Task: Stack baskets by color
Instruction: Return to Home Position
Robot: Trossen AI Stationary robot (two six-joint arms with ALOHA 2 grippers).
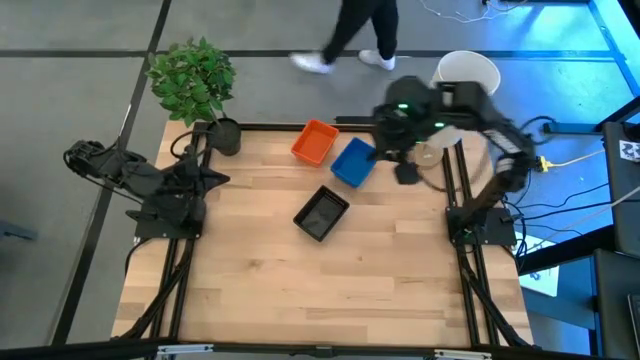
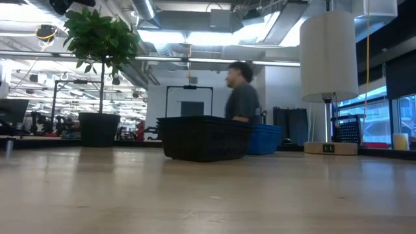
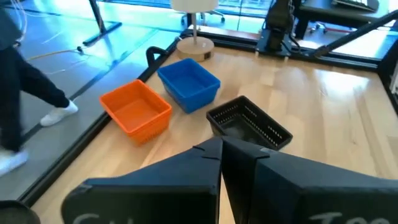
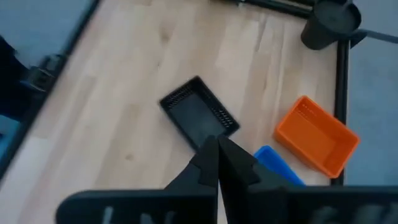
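Note:
Three baskets sit on their bottoms on the far half of the wooden table: an orange basket, a blue basket right beside it, and a black basket nearer the middle. In the low view the black basket stands in front of the blue one. My left gripper is shut and empty at the table's left edge. My right gripper is shut and empty, raised high above the blue basket's right side.
A potted plant stands at the far left corner and a tall white cylinder at the far right corner. A person walks past beyond the far edge. The near half of the table shows bare wood.

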